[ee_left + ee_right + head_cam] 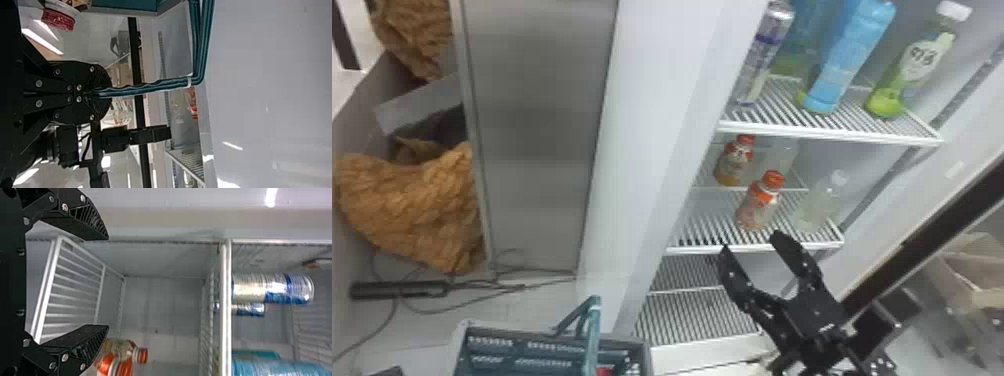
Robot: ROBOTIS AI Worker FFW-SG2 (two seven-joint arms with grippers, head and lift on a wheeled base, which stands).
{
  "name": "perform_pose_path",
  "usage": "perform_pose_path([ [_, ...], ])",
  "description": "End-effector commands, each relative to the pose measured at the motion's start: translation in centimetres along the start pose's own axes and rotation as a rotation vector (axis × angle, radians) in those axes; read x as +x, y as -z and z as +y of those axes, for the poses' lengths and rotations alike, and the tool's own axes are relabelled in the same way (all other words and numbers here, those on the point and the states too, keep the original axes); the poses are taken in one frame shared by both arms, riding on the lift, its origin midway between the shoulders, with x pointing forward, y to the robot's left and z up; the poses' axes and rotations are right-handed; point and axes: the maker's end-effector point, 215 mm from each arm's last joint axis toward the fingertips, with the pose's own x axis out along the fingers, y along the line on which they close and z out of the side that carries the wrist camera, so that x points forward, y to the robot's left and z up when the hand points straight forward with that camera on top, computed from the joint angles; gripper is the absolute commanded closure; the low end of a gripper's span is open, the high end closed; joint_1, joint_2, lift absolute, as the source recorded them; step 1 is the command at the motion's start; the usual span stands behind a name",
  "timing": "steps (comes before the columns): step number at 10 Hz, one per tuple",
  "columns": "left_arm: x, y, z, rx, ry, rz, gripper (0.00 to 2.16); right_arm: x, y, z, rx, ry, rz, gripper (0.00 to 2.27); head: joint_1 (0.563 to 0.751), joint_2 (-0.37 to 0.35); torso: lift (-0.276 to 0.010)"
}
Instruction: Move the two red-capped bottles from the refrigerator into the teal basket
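Head view: two red-capped bottles (760,202), rounded and see-through with orange-red labels, stand on a white wire shelf (757,246) in the refrigerator (657,100), one behind the other. Near them, in front of the shelf, the right claw (751,240) is spread and empty, its two black fingers curved. On the same shelf stands a clear bottle (817,205). The shelf above carries a blue bottle (852,55) and a white-capped one with a green base (914,65); the head view shows one metallic can (764,55), the right wrist view two. Below sits the teal basket (522,328), rigid, with slotted walls. The left wrist view adds the left claw (103,93), closed on the basket's ridged handle (164,84).
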Motion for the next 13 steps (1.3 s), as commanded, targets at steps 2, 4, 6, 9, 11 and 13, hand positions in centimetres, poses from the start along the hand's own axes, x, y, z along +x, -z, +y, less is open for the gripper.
perform_pose_path([
  [2, 0.2, 0.4, -0.1, 0.001, 0.0, 0.011, 1.16, -0.1, 1.7, -1.5, 0.014, 0.07, -0.042, 0.24, 0.695, -0.35, -0.224],
  [4, 0.2, 0.3, -0.1, 0.004, 0.0, 0.011, 1.16, 1.3, 2.7, 0.0, 0.073, 0.09, -0.098, 0.24, 0.695, -0.35, -0.224],
  [6, 0.5, 0.4, -0.3, 0.006, 0.006, 0.017, 1.16, 2.6, 3.9, 2.1, 0.121, 0.066, -0.079, 0.24, 0.695, -0.35, -0.224],
  [9, 0.5, 0.4, -0.2, 0.007, 0.001, 0.017, 1.16, 3.0, 3.5, 2.5, 0.128, 0.058, -0.079, 0.24, 0.695, -0.35, -0.224],
  [11, 0.5, 0.4, -0.2, 0.007, 0.001, 0.017, 1.16, 3.2, 3.0, 2.6, 0.117, 0.053, -0.075, 0.24, 0.695, -0.35, -0.224],
  [13, 0.5, 0.3, -0.2, 0.009, 0.002, 0.017, 1.16, 3.3, 2.8, 2.6, 0.116, 0.051, -0.077, 0.24, 0.695, -0.35, -0.224],
])
